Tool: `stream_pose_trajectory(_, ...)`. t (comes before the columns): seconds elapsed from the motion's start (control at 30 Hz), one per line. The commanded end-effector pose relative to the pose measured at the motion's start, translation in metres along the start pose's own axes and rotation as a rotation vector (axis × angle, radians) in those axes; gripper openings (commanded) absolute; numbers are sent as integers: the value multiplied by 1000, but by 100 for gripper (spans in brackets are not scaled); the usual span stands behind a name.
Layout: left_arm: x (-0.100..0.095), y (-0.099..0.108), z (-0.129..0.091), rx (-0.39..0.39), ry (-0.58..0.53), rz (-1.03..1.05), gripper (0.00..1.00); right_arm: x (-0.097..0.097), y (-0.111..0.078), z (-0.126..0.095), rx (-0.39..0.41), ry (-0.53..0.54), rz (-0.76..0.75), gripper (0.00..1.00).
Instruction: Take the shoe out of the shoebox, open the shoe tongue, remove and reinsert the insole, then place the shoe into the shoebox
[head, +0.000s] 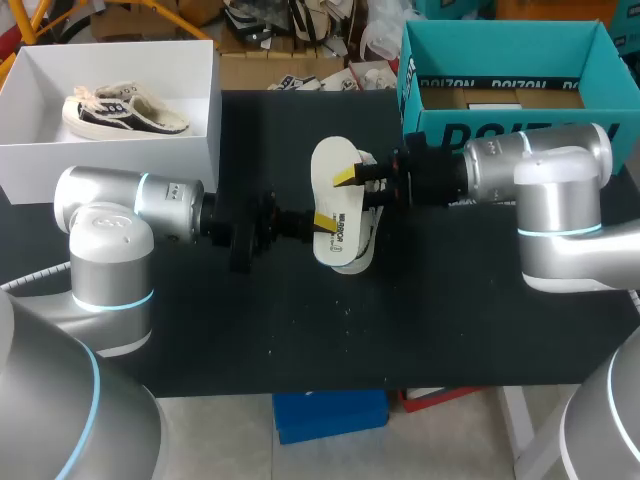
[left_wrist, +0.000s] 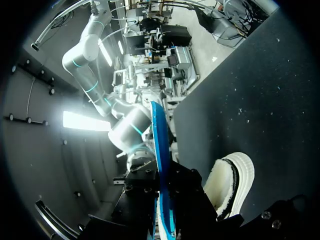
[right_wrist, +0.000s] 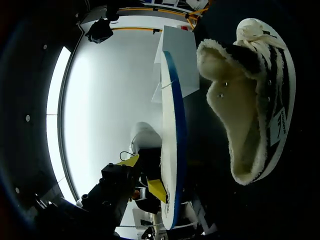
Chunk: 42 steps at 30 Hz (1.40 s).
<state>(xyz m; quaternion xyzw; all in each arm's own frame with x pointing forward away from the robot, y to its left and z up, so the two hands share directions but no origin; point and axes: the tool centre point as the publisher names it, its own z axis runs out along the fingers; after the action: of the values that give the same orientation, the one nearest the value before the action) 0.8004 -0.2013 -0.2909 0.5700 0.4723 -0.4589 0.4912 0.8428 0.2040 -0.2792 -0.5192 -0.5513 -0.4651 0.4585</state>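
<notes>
My left gripper (head: 320, 222) and right gripper (head: 347, 178) are both clamped on the white insole (head: 335, 160), which is held flat just above the fleece-lined shoe (head: 369, 240). That shoe lies on the black table (head: 300, 330), well apart from the white shoebox (head: 214, 110).

table (head: 300, 340) centre: insole (head: 338, 200) over shoe (head: 366, 240) | back-left: shoebox (head: 195, 130), second shoe (head: 125, 112) inside | back-right: other box (head: 500, 125)

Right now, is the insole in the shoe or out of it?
Out. In the right wrist view the insole stands edge-on, apart from the shoe, whose fleecy inside shows bare.
</notes>
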Motion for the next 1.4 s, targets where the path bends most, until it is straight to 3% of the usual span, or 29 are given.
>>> stream_pose_trajectory(0.03,0,-1,1,-5,2,3,0,-2,3,3,-9,-37,20,0)
stream_pose_trajectory(0.57,0,-1,1,-5,2,3,0,-2,3,3,-9,-37,20,0)
stream_pose_trajectory(0.6,1,-1,1,-11,44,-12,0,-2,3,3,-9,-37,20,0)
stream_pose_trajectory(0.63,1,-1,1,-13,63,-18,23,-2,3,3,-9,-37,20,0)
stream_pose_trajectory(0.67,1,-1,1,-14,70,-24,100,-2,3,3,-9,-37,20,0)
stream_pose_trajectory(0.9,-7,-7,-16,35,285,-128,100,-2,3,3,-9,-37,20,0)
stream_pose_trajectory(1.03,-13,-13,-26,47,477,-158,100,-2,3,3,-9,-37,20,0)
stream_pose_trajectory(1.27,-26,-16,-44,-40,696,-211,100,-2,3,3,-9,-37,20,0)
stream_pose_trajectory(1.4,-26,-16,-44,-40,696,-211,100,-2,3,3,-9,-37,20,0)
